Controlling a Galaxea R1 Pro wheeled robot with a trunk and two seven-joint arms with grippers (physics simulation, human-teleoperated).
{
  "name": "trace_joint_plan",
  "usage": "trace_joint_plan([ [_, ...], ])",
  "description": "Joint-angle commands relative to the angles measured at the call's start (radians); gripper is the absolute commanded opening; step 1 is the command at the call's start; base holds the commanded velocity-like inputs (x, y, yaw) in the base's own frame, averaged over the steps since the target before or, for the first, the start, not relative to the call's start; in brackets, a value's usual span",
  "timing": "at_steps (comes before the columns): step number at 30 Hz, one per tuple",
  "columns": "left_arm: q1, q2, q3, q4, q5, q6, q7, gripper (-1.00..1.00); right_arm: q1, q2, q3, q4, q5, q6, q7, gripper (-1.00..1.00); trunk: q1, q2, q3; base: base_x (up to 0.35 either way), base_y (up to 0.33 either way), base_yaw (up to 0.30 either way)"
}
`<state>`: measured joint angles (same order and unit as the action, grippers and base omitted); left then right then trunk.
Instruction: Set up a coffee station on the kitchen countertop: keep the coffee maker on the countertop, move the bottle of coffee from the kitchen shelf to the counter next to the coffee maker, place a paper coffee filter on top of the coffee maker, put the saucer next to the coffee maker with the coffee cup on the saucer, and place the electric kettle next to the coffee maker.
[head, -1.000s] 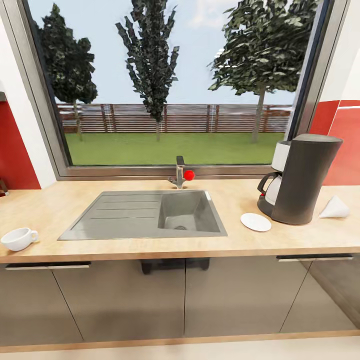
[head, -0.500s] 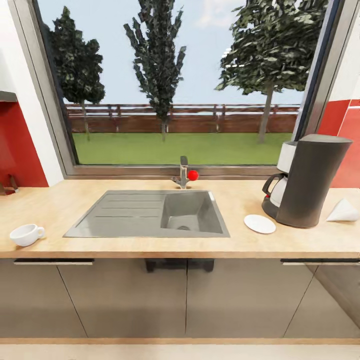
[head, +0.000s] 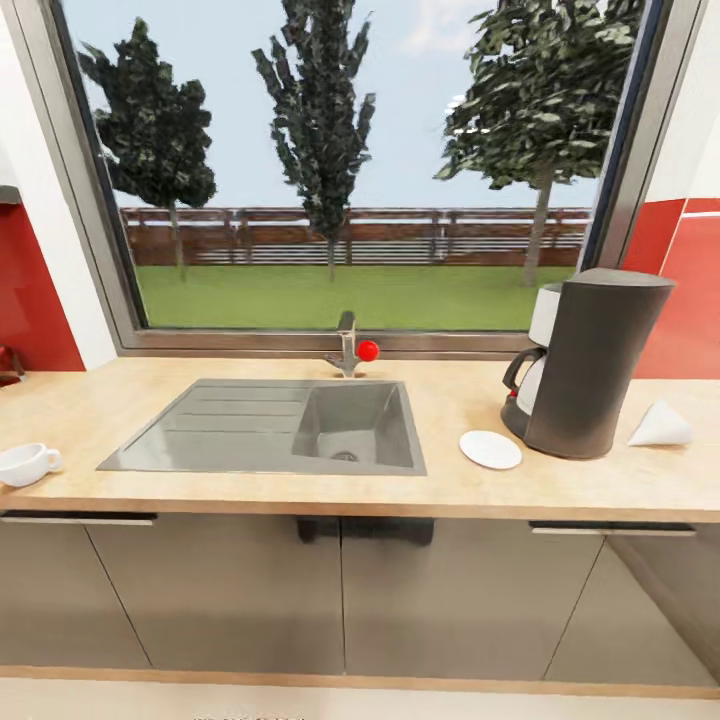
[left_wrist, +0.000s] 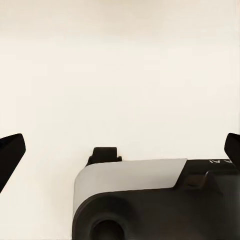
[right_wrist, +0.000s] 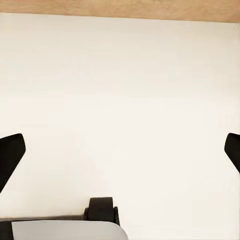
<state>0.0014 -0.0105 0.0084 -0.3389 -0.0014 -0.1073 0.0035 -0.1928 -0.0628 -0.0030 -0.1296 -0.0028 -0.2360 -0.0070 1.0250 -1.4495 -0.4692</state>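
The kitchen countertop (head: 120, 400) runs across the head view under a wide window. The coffee maker (head: 585, 365) stands on it at the right, its small carafe facing the sink. The saucer (head: 490, 449) lies flat just left of the machine, and the paper coffee filter (head: 660, 426) lies on its side just right of it. The coffee cup (head: 25, 463) sits near the counter's front edge at the far left. My left gripper (left_wrist: 121, 147) and right gripper (right_wrist: 121, 149) are open over pale floor, holding nothing. The bottle of coffee, kitchen shelf and electric kettle are out of view.
A grey inset sink (head: 270, 425) with a red-knobbed tap (head: 347, 350) takes up the counter's middle. Grey cabinet doors (head: 340, 590) stand below, with a wooden plinth at floor level. Red wall panels flank the window. A part of my grey and black body (left_wrist: 135, 200) lies under the left gripper.
The head camera has shifted, so the whole scene slid slightly left in the picture. The cup, saucer, filter and coffee maker stay in the same places on the counter.
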Motion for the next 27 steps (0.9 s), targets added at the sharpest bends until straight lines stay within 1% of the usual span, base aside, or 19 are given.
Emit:
trace_joint_plan([
  [1, 0.000, 0.000, 0.001, -0.001, 0.000, -0.002, 0.000, 1.00, 0.000, 0.000, 0.000, 0.001, 0.000, -0.003, -0.001, 1.00, 0.000, 0.000, -0.001, 0.000, -0.069, 0.193],
  [5, 0.000, 0.000, 0.000, -0.001, -0.001, -0.002, 0.000, 1.00, 0.000, 0.000, 0.001, 0.001, 0.000, -0.003, 0.000, 1.00, 0.000, 0.000, -0.001, 0.000, -0.087, 0.205],
  [9, 0.000, 0.000, 0.000, -0.001, -0.001, -0.002, 0.001, 1.00, 0.000, -0.001, 0.001, 0.002, 0.002, -0.002, 0.002, 1.00, 0.000, 0.000, -0.001, 0.000, -0.227, 0.094],
  [27, 0.000, -0.002, -0.004, 0.000, -0.002, -0.002, 0.001, 1.00, 0.003, -0.002, 0.001, 0.013, 0.003, -0.001, 0.002, 1.00, 0.000, 0.000, -0.001, -0.002, -0.298, 0.008],
])
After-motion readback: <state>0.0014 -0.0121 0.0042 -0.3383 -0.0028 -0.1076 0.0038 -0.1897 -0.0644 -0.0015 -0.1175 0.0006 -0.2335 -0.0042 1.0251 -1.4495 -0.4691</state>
